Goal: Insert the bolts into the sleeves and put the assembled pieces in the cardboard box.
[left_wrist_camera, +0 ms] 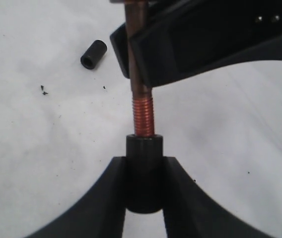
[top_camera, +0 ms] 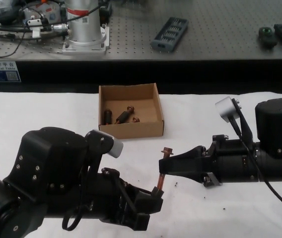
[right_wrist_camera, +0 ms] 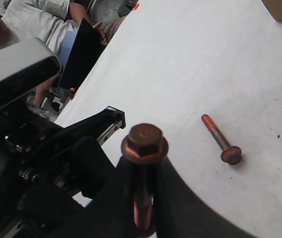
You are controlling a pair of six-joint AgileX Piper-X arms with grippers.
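High view looks down from behind; wrist views, close in, share the bolt.

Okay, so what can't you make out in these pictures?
Left wrist view: how deep the bolt sits, hidden inside the sleeve.
Right wrist view: the bolt's threaded end, hidden by the right gripper.
High view: the count of assembled pieces in the cardboard box, too small.

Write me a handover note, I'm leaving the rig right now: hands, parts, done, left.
The left hand is shut on a sleeve, upright.
The right hand is shut on a bolt, its threaded end at the sleeve's mouth.
The cardboard box holds a few pieces.
A spare bolt and a spare sleeve lie on the cloth.
Left: seat this bolt, box it, then pair the spares.
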